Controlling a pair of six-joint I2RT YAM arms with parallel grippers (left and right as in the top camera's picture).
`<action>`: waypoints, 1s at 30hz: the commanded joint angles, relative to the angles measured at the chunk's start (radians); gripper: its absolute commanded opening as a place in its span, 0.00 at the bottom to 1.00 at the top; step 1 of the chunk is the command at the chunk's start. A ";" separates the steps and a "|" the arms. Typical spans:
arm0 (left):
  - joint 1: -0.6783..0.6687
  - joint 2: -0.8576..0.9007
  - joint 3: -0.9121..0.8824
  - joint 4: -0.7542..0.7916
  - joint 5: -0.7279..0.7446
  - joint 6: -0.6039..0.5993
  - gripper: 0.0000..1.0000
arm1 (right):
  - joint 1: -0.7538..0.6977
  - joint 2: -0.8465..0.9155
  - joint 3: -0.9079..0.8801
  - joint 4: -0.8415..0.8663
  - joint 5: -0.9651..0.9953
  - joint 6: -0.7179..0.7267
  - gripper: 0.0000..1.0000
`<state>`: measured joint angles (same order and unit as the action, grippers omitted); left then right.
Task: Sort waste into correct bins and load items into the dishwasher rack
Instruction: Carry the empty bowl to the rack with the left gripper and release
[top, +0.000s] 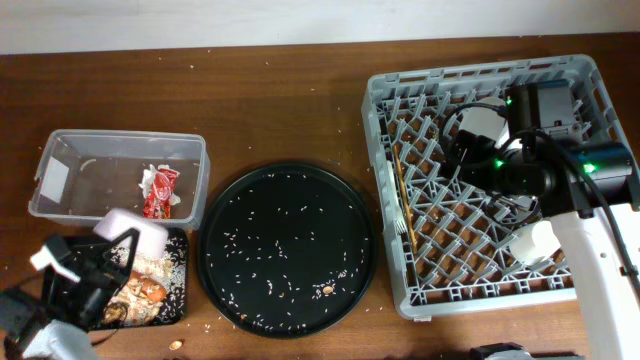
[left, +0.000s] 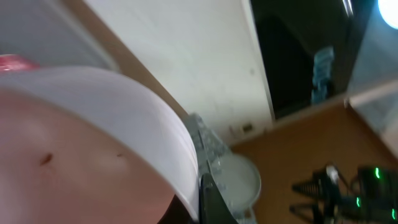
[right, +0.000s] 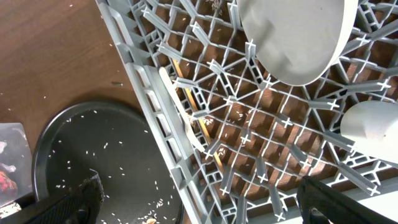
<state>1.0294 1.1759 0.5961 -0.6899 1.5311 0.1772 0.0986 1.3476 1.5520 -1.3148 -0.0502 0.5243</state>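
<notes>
My left gripper is shut on the pale cup-like dish and holds it tilted over the shallow black tray, which holds brownish food scraps. The dish fills the lower left of the left wrist view. The clear tub holds the red wrapper and white tissue. My right gripper is open and empty above the grey dishwasher rack, near its left side. In the rack lie a chopstick, a fork and two white cup-like items.
The large round black tray sits between the bins and the rack, strewn with rice grains and a small orange piece. It also shows in the right wrist view. Rice grains lie scattered on the brown table.
</notes>
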 joint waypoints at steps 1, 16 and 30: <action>-0.315 -0.108 0.220 0.088 -0.161 -0.074 0.00 | -0.004 0.001 -0.003 0.002 0.002 0.008 0.99; -1.659 0.972 0.587 1.802 -0.672 -0.969 0.00 | -0.004 0.001 -0.003 0.002 0.002 0.008 0.99; -1.478 1.021 0.630 1.722 -0.478 -1.108 0.99 | -0.004 0.001 -0.003 0.002 0.002 0.008 0.99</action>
<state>-0.5125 2.1899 1.2137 1.0103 1.0031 -0.8581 0.0986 1.3540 1.5494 -1.3132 -0.0502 0.5243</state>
